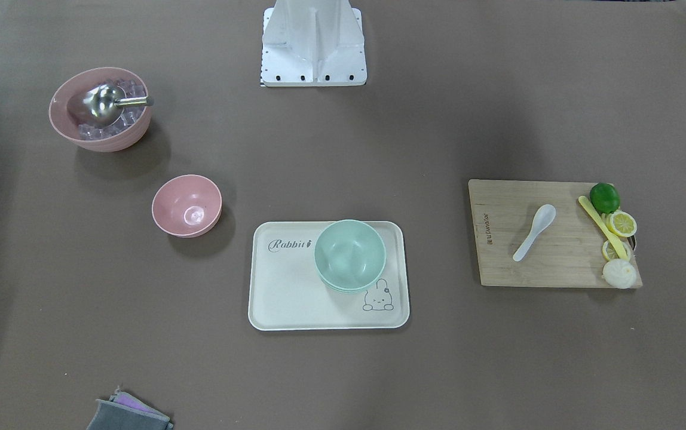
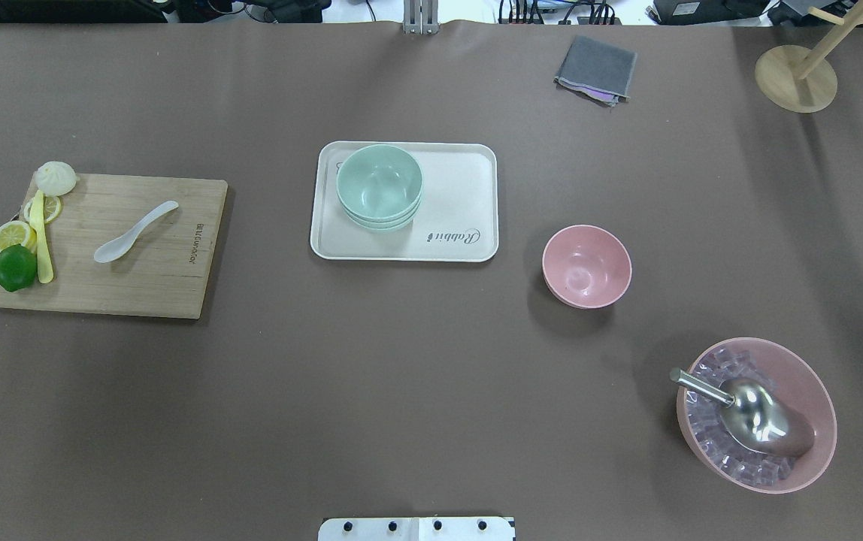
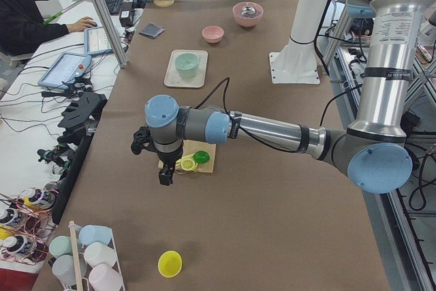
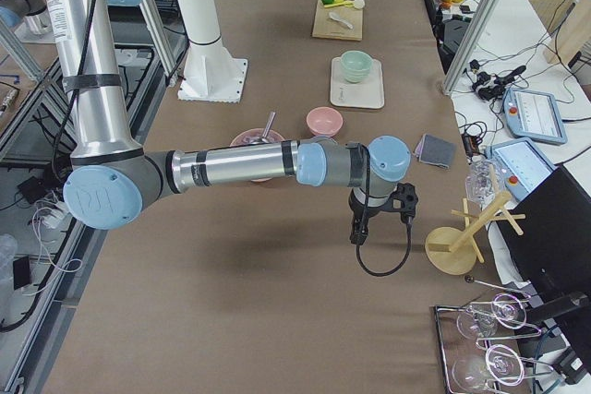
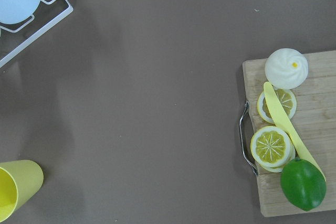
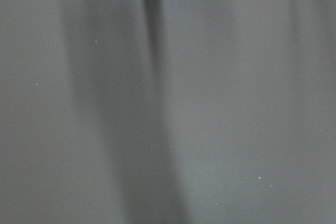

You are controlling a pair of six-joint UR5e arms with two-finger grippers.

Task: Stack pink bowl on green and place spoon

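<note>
We spot the pink bowl centre-right overhead, green bowl on the tray, spoon far left. On left gripper and right gripper, finger state we cannot tell. A shallow rim pinch risks a drop.

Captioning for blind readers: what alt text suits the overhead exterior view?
A small empty pink bowl sits on a brown table right of a cream tray holding stacked green bowls. On the left, a white spoon lies on a wooden cutting board with lemon slices and a lime; lower right, a larger pink bowl holds ice and a metal scoop.
</note>
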